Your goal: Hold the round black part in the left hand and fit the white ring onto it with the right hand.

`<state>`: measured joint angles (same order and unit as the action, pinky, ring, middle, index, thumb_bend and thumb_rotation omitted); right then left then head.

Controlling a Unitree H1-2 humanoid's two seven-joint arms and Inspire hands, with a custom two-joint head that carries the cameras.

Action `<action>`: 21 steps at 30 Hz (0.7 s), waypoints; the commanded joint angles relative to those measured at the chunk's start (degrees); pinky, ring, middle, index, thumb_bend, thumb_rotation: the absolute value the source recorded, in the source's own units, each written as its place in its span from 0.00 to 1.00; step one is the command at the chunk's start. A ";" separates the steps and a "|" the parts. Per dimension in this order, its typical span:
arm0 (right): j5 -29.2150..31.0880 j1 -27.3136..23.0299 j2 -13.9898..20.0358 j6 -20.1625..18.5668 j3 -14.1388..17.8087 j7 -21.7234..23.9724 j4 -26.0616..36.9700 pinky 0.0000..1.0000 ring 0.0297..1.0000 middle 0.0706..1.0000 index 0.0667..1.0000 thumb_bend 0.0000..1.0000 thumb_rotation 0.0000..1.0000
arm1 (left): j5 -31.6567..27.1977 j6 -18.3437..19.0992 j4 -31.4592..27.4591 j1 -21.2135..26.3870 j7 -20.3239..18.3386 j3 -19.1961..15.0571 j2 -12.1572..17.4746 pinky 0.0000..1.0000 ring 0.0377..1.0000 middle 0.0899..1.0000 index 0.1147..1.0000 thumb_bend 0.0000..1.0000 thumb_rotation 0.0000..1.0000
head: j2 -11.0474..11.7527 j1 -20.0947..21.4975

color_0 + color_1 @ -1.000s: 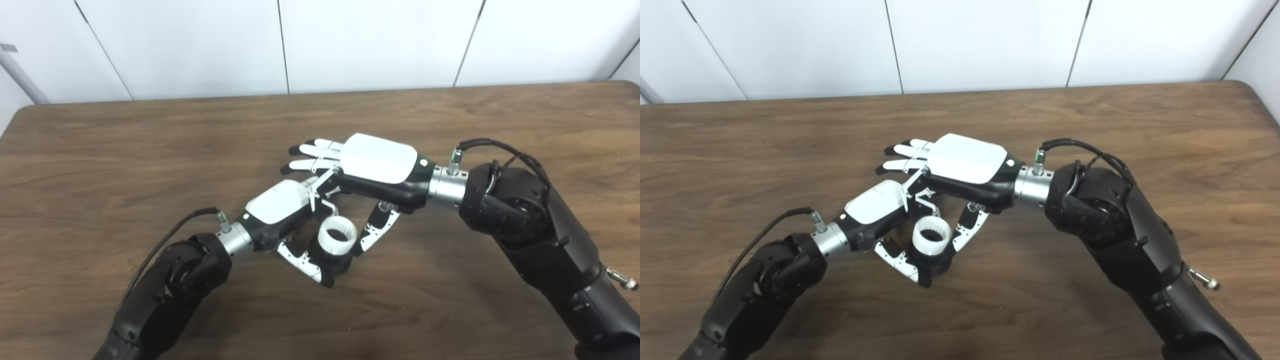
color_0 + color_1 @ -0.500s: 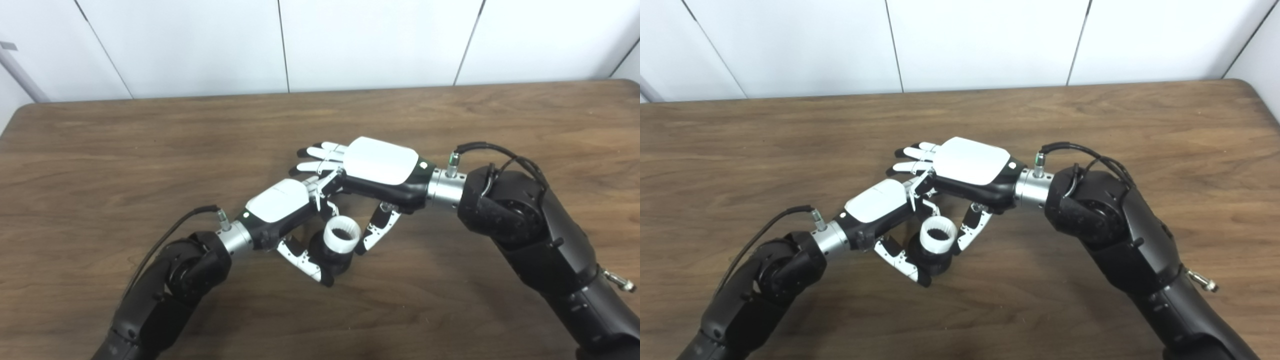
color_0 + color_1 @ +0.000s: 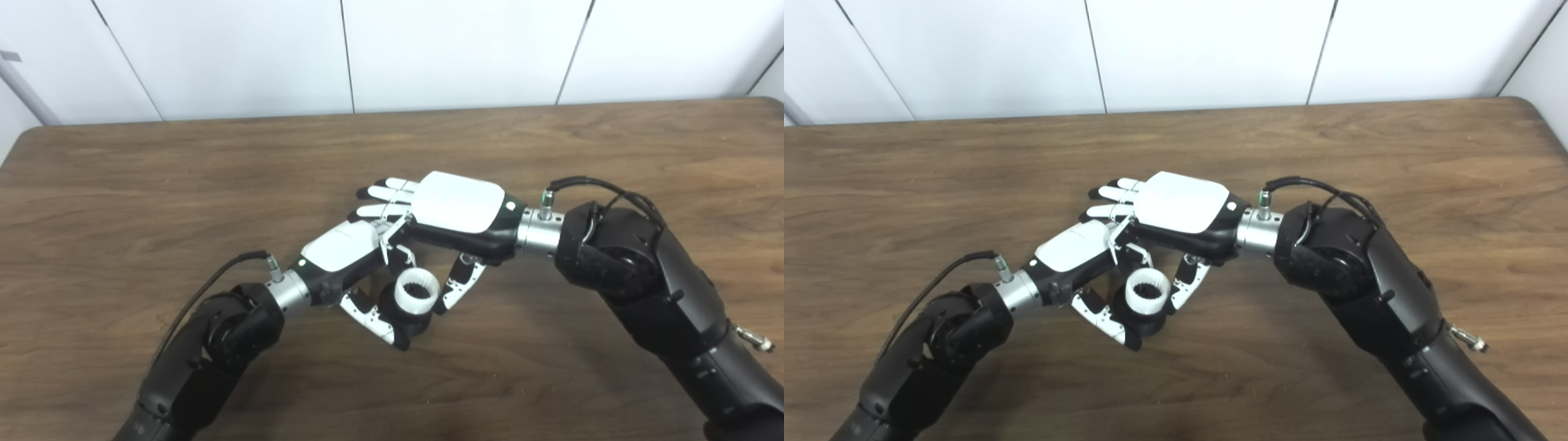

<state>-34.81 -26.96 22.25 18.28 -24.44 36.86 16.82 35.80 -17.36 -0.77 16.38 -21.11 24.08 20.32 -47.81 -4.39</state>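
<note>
Low over the middle of the table, my left hand point(image 3: 340, 247) is shut on the round black part point(image 3: 405, 318), its thumb point(image 3: 371, 316) curling under the part's near side. The white ring point(image 3: 416, 292), toothed inside, sits on top of the black part with its opening facing up. My right hand point(image 3: 454, 202) lies palm down across the left hand's fingers and hides them. Its thumb point(image 3: 457, 286) presses the ring's right side and a bent finger meets the far side. The other fingers point(image 3: 384, 195) stretch out flat to the left.
The brown wooden table point(image 3: 153, 184) reaches the white panelled wall point(image 3: 245, 55) at the back. Its rounded left corner point(image 3: 30, 135) and right edge point(image 3: 1543, 122) are in view. Both black forearms rise from the bottom edge, with a cable looped at each wrist.
My right hand has slid a little left and lower over the left hand. The ring and black part have stayed in the left hand, dropping very slightly.
</note>
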 commanded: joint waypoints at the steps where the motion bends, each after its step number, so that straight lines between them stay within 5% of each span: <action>1: -0.02 -2.06 -0.40 2.64 0.46 -2.63 0.33 1.00 1.00 0.93 0.45 0.52 0.15 | -0.04 -0.86 -1.27 1.01 0.67 -0.35 0.16 1.00 1.00 0.94 0.42 0.52 0.06 | 0.08 -0.17; 21: -2.72 -1.99 -1.96 6.64 -0.05 -5.94 -1.36 1.00 1.00 0.93 0.45 0.52 0.15 | 0.55 -0.37 -2.70 0.53 -0.08 -0.03 -0.22 1.00 1.00 0.93 0.42 0.52 0.06 | 1.32 -1.11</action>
<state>-37.76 -26.89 20.66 23.46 -24.85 32.44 14.53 36.89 -17.55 -1.72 15.95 -21.08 24.18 20.09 -46.41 -5.45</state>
